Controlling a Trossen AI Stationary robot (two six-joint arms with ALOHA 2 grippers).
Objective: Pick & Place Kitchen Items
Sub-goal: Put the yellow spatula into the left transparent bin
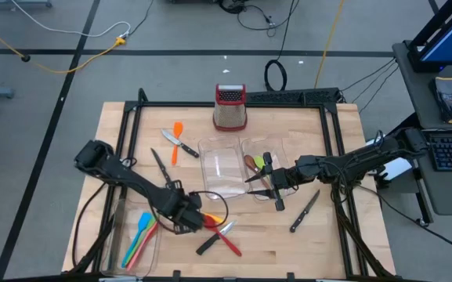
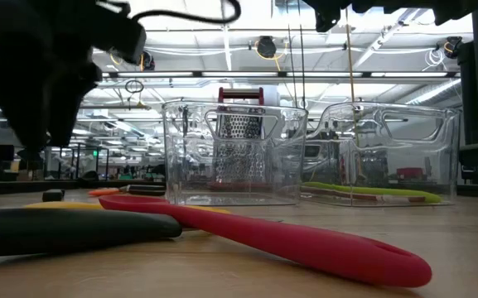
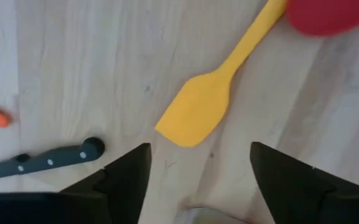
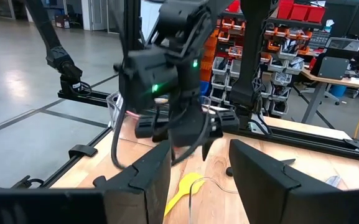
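Yellow spatula (image 3: 198, 106) lies on wood just ahead of left gripper's (image 3: 198, 180) wide jaws.

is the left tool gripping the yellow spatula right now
No, the left tool stands open with its two dark fingers apart, and the flat yellow plastic spatula lies free on the wooden table beyond them.

We see two matte black, jointed arms trailing black cables. The left gripper (image 3: 198, 177) has broad, wedge-shaped black fingers (image 3: 126, 174). In the right wrist view, the left arm's boxy wrist housing (image 4: 157, 78) shows small green lights and looping black cables.
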